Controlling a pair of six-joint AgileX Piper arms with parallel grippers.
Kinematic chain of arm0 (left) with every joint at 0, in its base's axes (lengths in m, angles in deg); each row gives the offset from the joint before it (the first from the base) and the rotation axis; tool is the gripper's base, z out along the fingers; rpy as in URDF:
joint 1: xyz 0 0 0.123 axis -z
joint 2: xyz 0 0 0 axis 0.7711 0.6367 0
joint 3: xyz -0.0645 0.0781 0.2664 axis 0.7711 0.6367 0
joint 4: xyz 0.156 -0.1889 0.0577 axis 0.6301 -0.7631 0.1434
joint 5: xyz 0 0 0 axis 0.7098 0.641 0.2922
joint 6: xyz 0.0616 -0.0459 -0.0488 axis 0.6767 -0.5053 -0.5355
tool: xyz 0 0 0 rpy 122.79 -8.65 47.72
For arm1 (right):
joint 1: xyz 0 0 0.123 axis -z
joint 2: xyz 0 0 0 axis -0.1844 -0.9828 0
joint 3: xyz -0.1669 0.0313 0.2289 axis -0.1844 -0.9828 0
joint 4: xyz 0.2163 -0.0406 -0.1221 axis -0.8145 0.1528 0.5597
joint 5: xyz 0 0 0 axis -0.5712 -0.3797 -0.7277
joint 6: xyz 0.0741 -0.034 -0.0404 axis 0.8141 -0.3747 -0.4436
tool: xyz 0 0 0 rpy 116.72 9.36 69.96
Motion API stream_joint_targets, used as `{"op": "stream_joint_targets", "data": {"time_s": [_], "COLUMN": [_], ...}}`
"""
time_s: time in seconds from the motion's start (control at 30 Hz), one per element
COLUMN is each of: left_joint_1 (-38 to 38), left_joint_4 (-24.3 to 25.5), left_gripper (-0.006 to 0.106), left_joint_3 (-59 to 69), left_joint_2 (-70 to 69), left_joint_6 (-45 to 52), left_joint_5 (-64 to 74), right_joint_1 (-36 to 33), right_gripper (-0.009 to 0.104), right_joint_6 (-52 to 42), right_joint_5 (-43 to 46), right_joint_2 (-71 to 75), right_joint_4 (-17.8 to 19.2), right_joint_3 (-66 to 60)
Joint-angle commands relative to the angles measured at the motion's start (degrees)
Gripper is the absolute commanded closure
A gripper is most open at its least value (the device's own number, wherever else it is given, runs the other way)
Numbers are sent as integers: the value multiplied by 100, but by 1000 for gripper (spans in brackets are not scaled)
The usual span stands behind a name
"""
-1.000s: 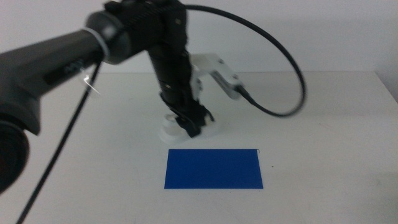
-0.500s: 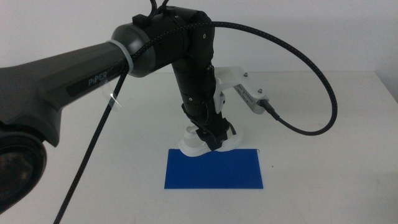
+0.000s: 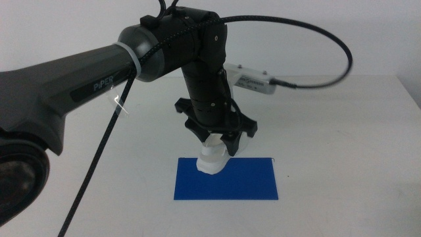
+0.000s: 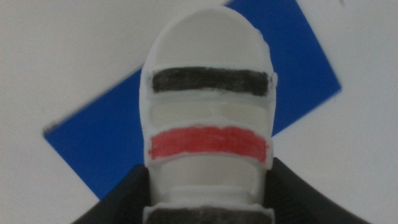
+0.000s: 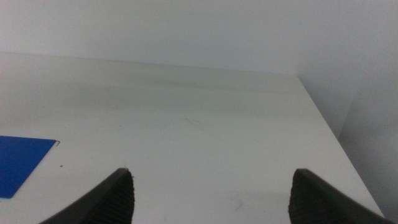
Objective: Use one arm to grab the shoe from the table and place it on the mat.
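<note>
Left arm [image 3: 99, 72]: reaches in from the left and bends down over the middle of the table [image 3: 342, 131].
Left gripper [image 3: 220, 141]: pointing down, jaws clamped on the sides of the shoe's middle.
Shoe [image 3: 214, 158]: held roughly level in the gripper, over the mat's far edge near its left half; its tip seems to touch the mat, though the middle view is not clear enough to be sure.
Shoe in left wrist view [image 4: 208, 118]: white sole, a dark strap nearer the toe and a red strap behind it, blue mat beneath.
Mat [image 3: 247, 184]: flat on the table, near the front.
Right gripper [image 5: 211, 186]: jaws spread wide, waiting above bare table, with the mat's corner [image 5: 18, 162] off to one side.
</note>
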Motion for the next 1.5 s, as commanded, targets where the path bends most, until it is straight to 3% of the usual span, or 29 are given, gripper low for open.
{"op": "stream_joint_targets", "data": {"time_s": [0.0, 0.27, 0.63, 0.77, 0.93, 1.27, 1.47], "left_joint_1": [24, 24, 24, 24, 24, 76, 199], "left_joint_4": [-94, -133, -85, 43, -45, -34, 318], "left_gripper": [102, 102, 102, 102, 102, 102, 102], "left_joint_3": [-135, -135, -135, -135, -135, -141, -391], "left_joint_2": [-343, -343, -343, -343, -343, -138, 287], "left_joint_6": [-1181, -4763, -8857, -9830, -12207, -12189, -12189], "left_joint_5": [142, 142, 61, 67, 67, 158, 141], "right_joint_1": [-4, -4, -4, -4, -4, -4, -4], "right_gripper": [31, 31, 31, 31, 31, 31, 31], "right_joint_6": [-43, -43, -43, -43, -43, -43, -43], "right_joint_5": [437, 437, 437, 437, 437, 437, 437], "right_joint_2": [149, 149, 149, 149, 149, 149, 149], "right_joint_4": [52, 52, 52, 52, 52, 52, 52], "right_joint_3": [-28, -28, -28, -28, -28, -28, -28]}}
